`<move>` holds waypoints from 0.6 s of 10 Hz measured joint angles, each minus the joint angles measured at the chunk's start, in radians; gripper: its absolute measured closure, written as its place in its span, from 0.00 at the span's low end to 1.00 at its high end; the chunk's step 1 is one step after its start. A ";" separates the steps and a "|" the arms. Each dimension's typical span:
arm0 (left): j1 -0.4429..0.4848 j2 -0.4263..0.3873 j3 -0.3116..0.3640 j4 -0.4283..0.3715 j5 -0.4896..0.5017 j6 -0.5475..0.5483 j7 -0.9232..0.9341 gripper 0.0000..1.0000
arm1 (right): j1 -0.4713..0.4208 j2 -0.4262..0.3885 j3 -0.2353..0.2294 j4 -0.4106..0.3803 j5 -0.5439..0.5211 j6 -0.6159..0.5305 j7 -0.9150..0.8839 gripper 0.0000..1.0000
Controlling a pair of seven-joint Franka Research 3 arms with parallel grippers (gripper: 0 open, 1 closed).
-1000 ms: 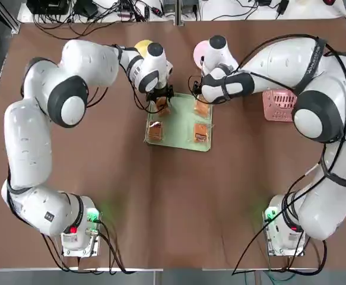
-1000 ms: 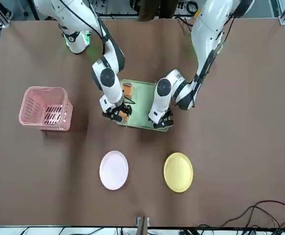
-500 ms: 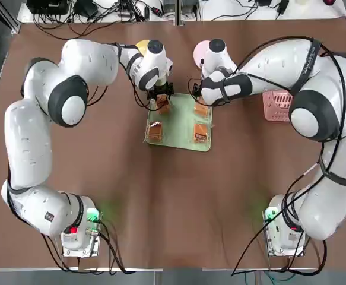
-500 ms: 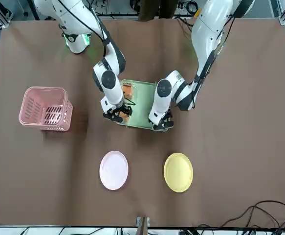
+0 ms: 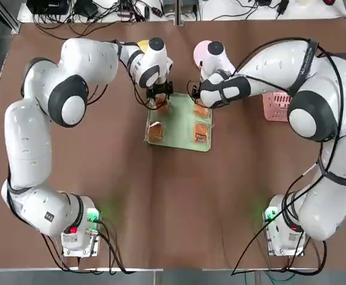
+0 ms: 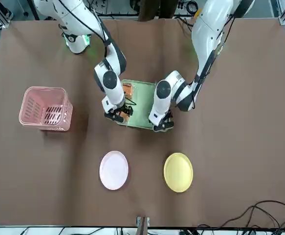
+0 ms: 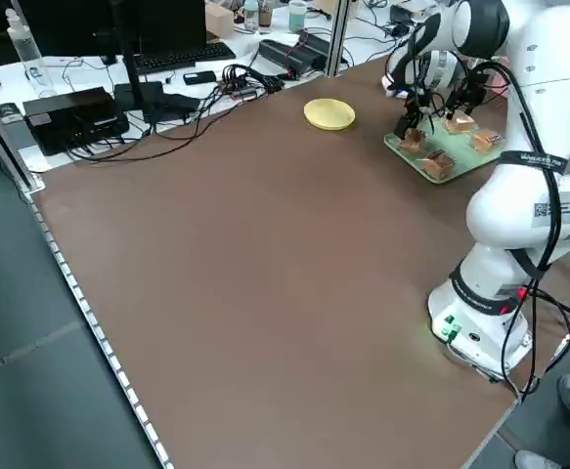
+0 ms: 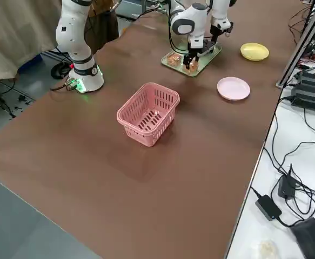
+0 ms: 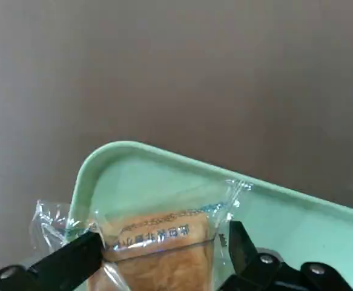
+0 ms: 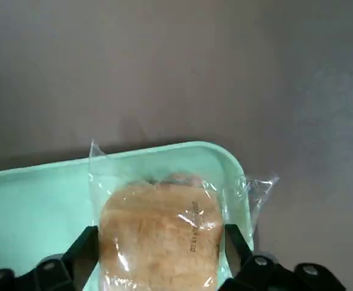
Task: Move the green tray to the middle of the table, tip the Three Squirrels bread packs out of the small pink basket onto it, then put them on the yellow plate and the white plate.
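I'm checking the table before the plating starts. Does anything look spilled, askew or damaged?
Nothing stands out. The bread packs lie on the green tray, some wrappers poking past its rim; the pink basket stands upright, and both the white plate and yellow plate lie flat.

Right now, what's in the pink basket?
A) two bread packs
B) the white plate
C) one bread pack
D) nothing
D: the pink basket shows only its bare lattice floor, while the bread packs lie on the green tray.
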 joint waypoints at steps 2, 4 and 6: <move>0.000 -0.003 0.000 0.019 0.002 -0.045 0.003 0.04 | 0.001 0.000 0.000 0.001 -0.001 0.003 0.000 0.25; 0.000 -0.012 0.000 0.042 0.003 -0.094 0.022 0.03 | 0.002 -0.002 0.000 0.005 -0.001 0.003 0.000 0.42; 0.000 -0.024 -0.003 0.054 0.003 -0.138 0.024 0.03 | 0.003 -0.006 0.000 0.006 -0.001 0.001 0.000 0.46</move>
